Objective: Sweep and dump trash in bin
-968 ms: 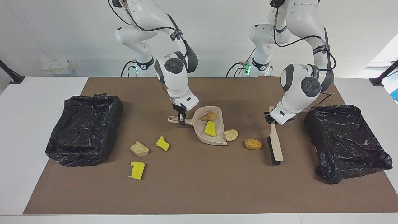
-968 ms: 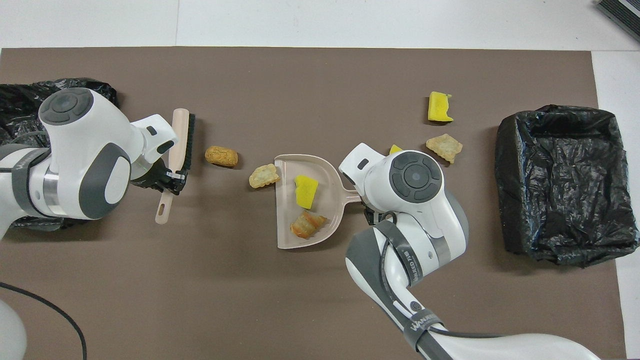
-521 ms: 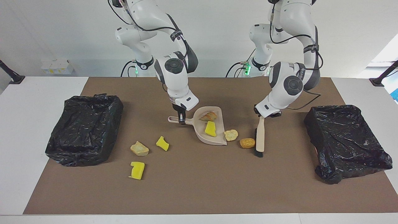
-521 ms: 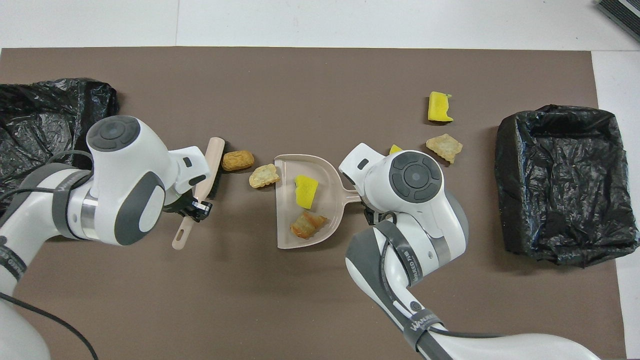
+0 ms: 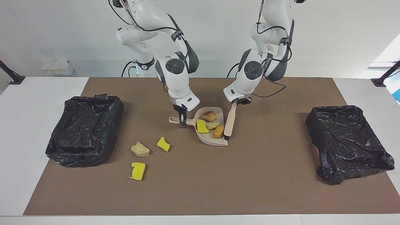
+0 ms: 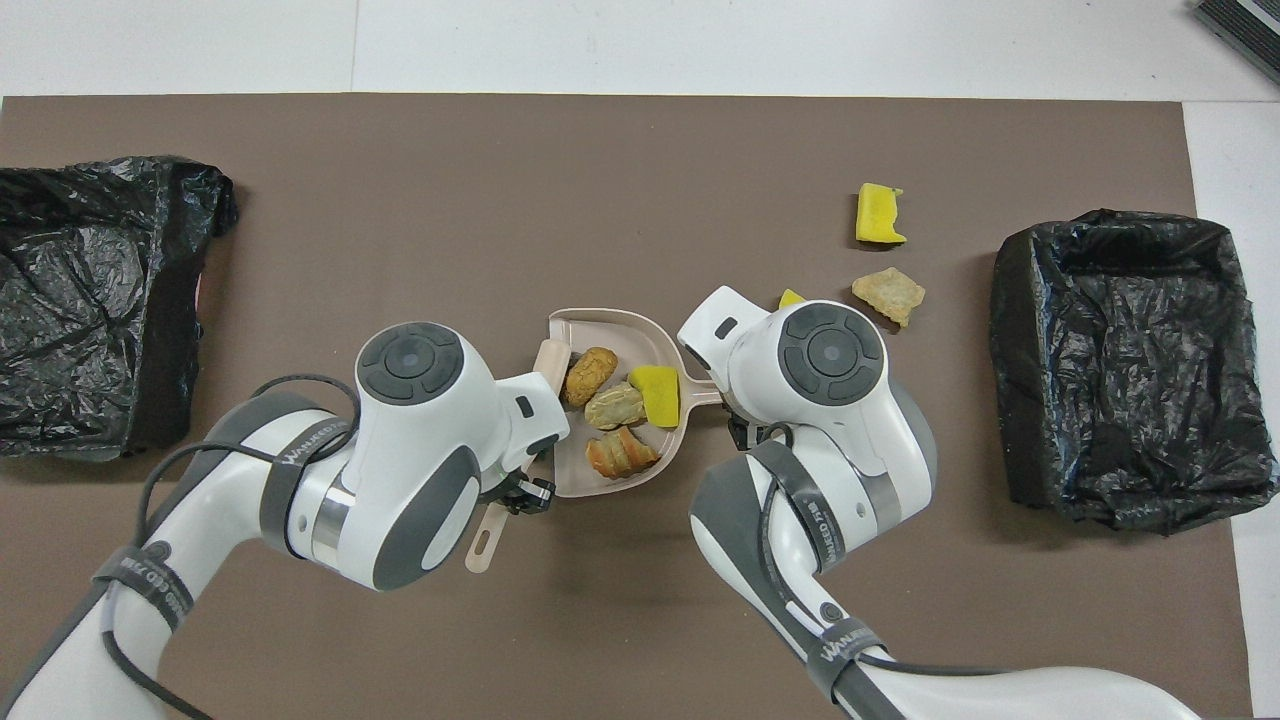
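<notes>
Facing view: right gripper (image 5: 182,120) clamps the dustpan (image 5: 212,140) handle; left gripper (image 5: 240,101) grips the brush (image 5: 230,120) beside it.

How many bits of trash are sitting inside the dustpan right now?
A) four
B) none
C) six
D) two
A: the dustpan holds four pieces: a yellow sponge chunk and three bread-like lumps, while three more scraps lie on the mat toward the right arm's end.
</notes>
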{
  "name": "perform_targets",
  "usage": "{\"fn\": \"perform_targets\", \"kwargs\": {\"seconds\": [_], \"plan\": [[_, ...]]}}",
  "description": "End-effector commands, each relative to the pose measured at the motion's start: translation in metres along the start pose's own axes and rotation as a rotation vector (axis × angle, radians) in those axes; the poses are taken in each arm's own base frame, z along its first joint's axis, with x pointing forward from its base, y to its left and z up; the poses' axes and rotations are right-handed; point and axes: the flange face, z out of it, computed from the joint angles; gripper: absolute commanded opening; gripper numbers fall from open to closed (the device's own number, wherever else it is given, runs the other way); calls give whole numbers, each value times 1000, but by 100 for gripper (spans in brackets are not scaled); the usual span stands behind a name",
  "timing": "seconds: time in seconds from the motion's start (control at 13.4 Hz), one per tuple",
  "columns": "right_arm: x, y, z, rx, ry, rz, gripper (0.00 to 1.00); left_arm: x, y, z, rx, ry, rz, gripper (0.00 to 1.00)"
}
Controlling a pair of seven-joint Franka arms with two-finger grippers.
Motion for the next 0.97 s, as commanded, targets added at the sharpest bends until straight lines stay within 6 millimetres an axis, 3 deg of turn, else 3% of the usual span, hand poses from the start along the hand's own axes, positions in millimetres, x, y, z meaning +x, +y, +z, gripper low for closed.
{"fn": "perform_targets", "kwargs": {"seconds": [0.0, 0.52, 0.82, 0.89], "plan": [[5, -4, 10, -10, 8, 26, 0, -1, 13, -14, -24, 41, -59, 0], [0, -3, 8, 1, 5, 60, 0, -11, 13, -49, 0, 65, -417, 0], [-23, 5, -10, 6, 1, 66, 0, -18, 24, -51, 92, 115, -507, 0], [-32, 9, -16, 8, 2, 64, 0, -24, 36, -48, 98, 115, -506, 0]]}}
